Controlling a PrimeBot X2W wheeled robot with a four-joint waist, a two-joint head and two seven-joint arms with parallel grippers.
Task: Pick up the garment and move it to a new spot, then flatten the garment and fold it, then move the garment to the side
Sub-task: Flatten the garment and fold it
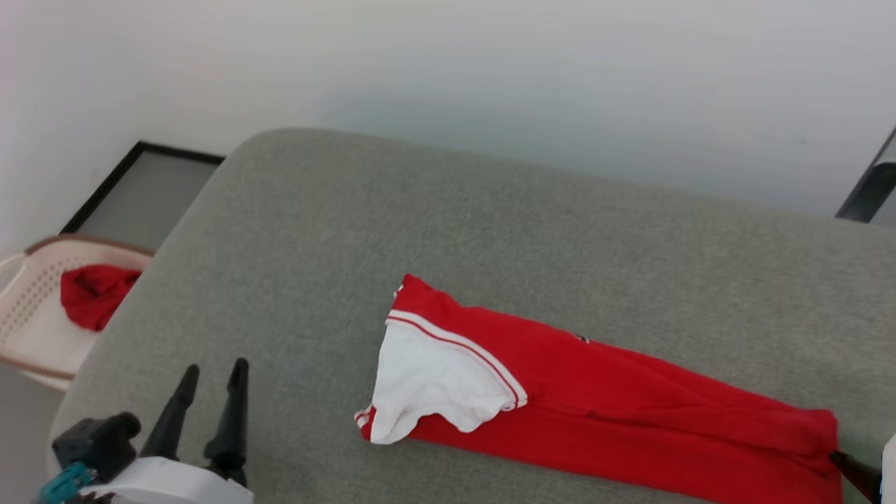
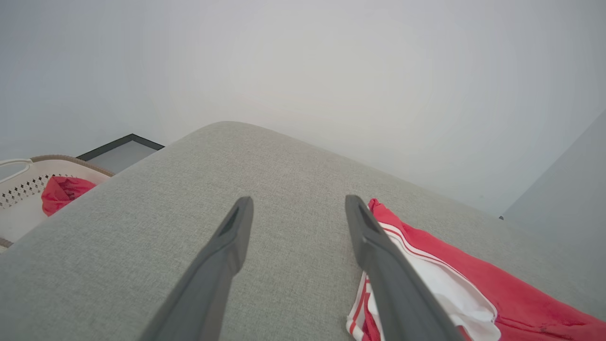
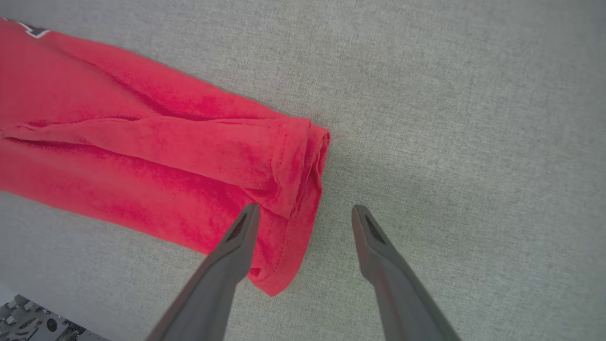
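As the red, white-sleeved jersey shirt (image 1: 616, 409) lies folded long on the grey upholstered surface (image 1: 490, 224), the released right claw (image 3: 305, 210) should pinch all hem layers together; the left claw (image 1: 213, 371) is released too.

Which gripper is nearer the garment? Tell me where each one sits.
Right. The right gripper hangs open over the garment at its hem corner; the left gripper is open over bare grey cushion, apart from the white sleeve.

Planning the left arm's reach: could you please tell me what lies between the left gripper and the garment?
Bare grey cushion lies between the left gripper and the garment, per the head view.
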